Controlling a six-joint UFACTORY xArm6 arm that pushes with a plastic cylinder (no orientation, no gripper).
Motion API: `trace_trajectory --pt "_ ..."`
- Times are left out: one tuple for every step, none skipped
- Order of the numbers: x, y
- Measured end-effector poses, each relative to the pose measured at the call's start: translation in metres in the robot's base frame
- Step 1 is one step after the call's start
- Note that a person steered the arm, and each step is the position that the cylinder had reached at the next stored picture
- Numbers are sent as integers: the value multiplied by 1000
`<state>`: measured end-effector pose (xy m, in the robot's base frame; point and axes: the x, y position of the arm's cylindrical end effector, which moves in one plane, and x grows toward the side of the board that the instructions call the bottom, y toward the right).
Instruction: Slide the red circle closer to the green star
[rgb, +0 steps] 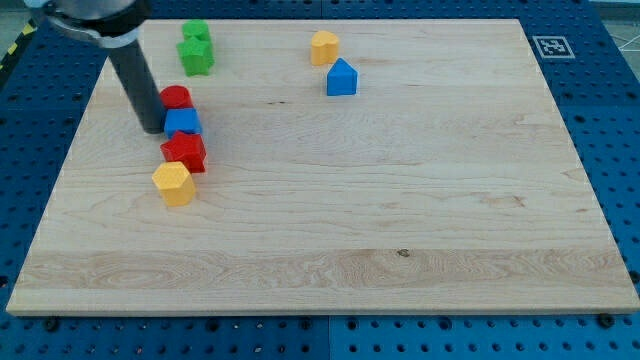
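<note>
The red circle (177, 98) lies near the board's upper left. The green star (198, 56) sits above it and slightly right, with a gap between them; a second green block (196, 32) touches the star's top. My tip (153, 130) rests on the board just left of and below the red circle, close against it and the blue block (183, 123). The dark rod rises up and left out of view.
A red star-like block (185, 152) and a yellow block (174, 184) sit in a line below the blue block. A yellow block (324, 47) and a blue block (342, 78) lie at top centre. The wooden board (400, 200) ends near the view's left edge.
</note>
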<state>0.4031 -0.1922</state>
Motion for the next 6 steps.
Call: trace_trajectory --pt "-3 23" --pt "-21 24" --pt "-42 24" --pt "-49 24" --pt "-49 24" --pt "-50 24"
